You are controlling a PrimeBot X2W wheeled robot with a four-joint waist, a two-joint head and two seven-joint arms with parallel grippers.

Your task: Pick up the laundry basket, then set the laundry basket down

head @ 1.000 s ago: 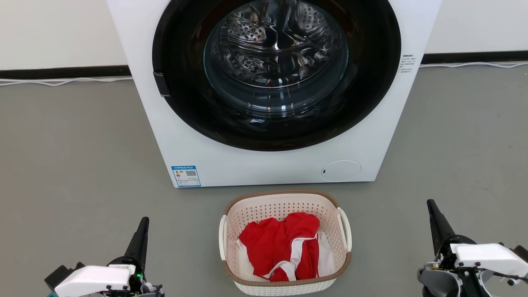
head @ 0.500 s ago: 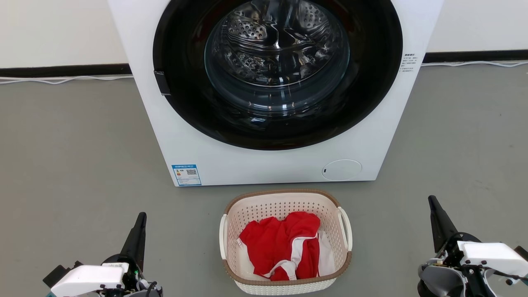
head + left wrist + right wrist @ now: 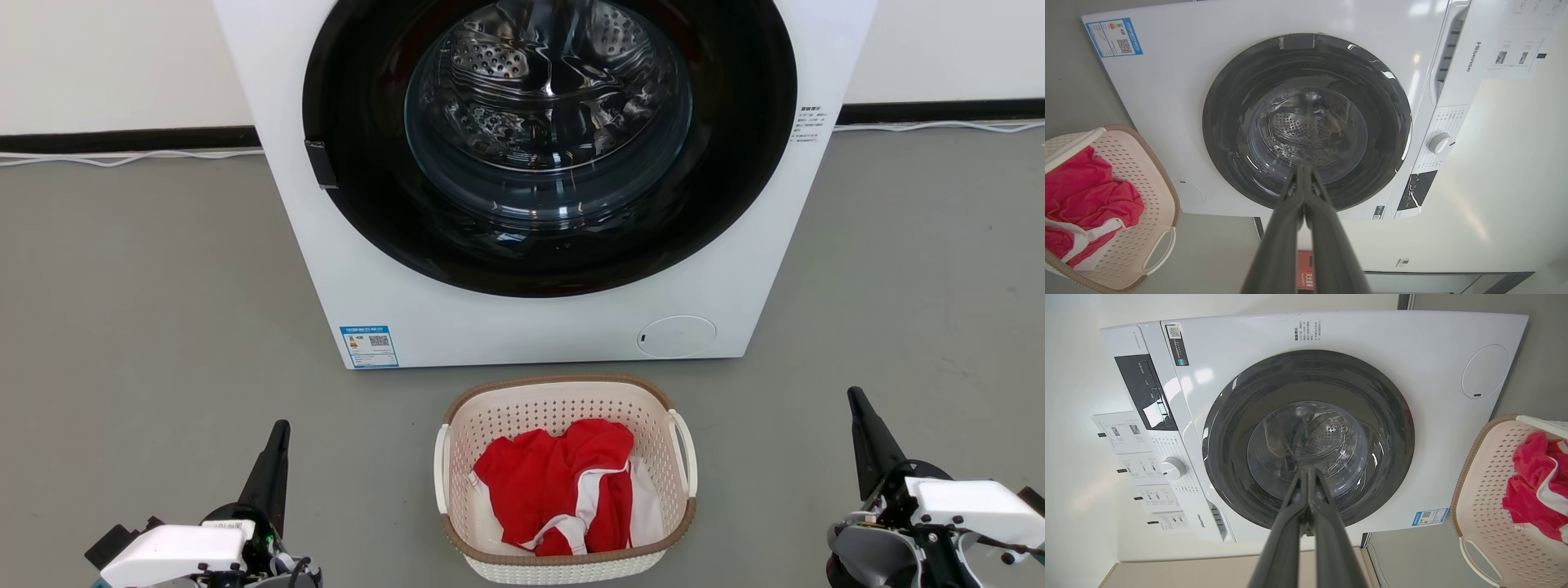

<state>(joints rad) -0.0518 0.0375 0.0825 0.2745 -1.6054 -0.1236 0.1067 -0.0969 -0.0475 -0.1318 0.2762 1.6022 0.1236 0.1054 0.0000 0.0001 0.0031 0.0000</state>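
Cream basket [image 3: 531, 412] sitting on floor [image 3: 163, 327] before washer [image 3: 490, 327], red cloth [image 3: 555, 482] lying inside. My left gripper [image 3: 282, 426] and right gripper [image 3: 855, 395] hovering either side, both pressed together, empty.

place: a laundry spot in a plain, sparsely furnished room; whether it is a home or a test space cannot be told.
appliance: a white front-loading washing machine [image 3: 490, 327] stands on the floor, and its round glass door [image 3: 547, 122] shows a steel drum.
controls: a dial [image 3: 1440, 143] and a dark panel [image 3: 1145, 392] sit on its top strip, with printed sheets [image 3: 1126, 433] beside them.
sticker: a blue energy label [image 3: 368, 347] is on the lower front.
laundry: a laundry basket [image 3: 563, 404] just in front of the washer holds a red garment [image 3: 555, 482].
floor: smooth grey floor [image 3: 147, 286].
wall: a bare white wall [image 3: 114, 65] with a dark baseboard [image 3: 122, 140]; a white cable [image 3: 122, 161] runs along it.
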